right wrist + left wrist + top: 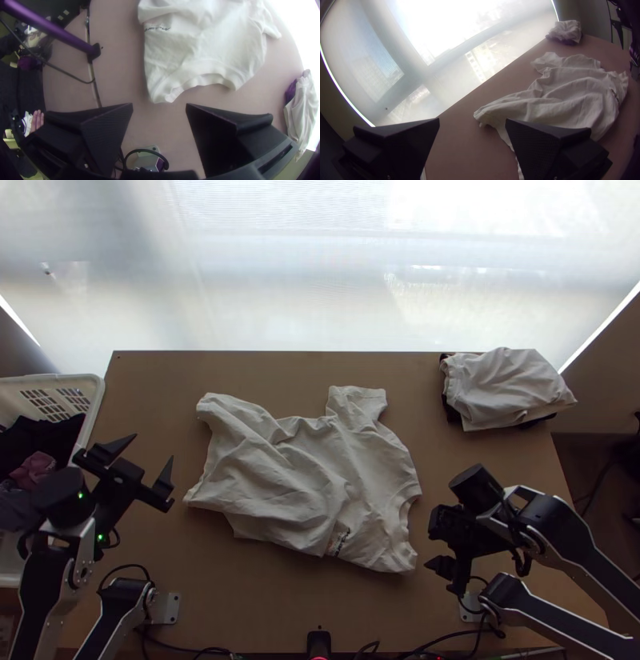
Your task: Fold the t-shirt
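Note:
A cream-white t-shirt (308,480) lies wrinkled on the table, partly spread, its collar toward the right arm and a small dark print near its near edge. My left gripper (146,466) stands open between the basket and the shirt, apart from the cloth. In the left wrist view that gripper (472,123) has nothing between its fingers, with the shirt (566,96) beyond. My right gripper (438,544) is just off the collar side. Its fingers are wide apart in the right wrist view, where the gripper (159,108) faces the shirt's collar edge (203,73) without touching.
A stack of folded cloth (508,390), white over dark, rests at the table's far right corner. A white basket (94,396) with dark and reddish clothes stands at the left edge. Cables run along the near edge. A person's hand (37,120) appears beyond the table.

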Controlling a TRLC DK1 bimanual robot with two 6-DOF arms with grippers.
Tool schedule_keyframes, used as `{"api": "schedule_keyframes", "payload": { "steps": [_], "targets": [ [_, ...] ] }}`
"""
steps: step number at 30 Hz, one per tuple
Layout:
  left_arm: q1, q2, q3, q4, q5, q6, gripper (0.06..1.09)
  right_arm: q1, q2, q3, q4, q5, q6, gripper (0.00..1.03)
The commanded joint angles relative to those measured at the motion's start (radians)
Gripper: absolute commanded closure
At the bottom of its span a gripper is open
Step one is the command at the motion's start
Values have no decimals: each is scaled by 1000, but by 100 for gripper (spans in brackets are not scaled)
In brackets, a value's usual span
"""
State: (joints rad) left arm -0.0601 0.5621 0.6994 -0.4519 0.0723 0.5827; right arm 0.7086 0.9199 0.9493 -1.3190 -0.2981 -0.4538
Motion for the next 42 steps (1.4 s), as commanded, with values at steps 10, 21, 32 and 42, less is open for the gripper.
{"api": "schedule_keyframes", "payload": {
  "steps": [10, 21, 32, 42],
  "targets": [
    [-43, 622, 546, -240, 100, -144, 12, -325, 471, 318, 274, -3, 141, 11],
    [-38, 940, 773, -426, 250, -192, 13, -311, 921, 626, 389, 74, 156, 12],
    [6, 1156, 907, -426, 238, -202, 13, -290, 1119, 753, 389, 73, 136, 22],
    [26, 1227, 942, -459, 231, -155, 13, -304, 1139, 712, 386, 73, 135, 25]
  ]
}}
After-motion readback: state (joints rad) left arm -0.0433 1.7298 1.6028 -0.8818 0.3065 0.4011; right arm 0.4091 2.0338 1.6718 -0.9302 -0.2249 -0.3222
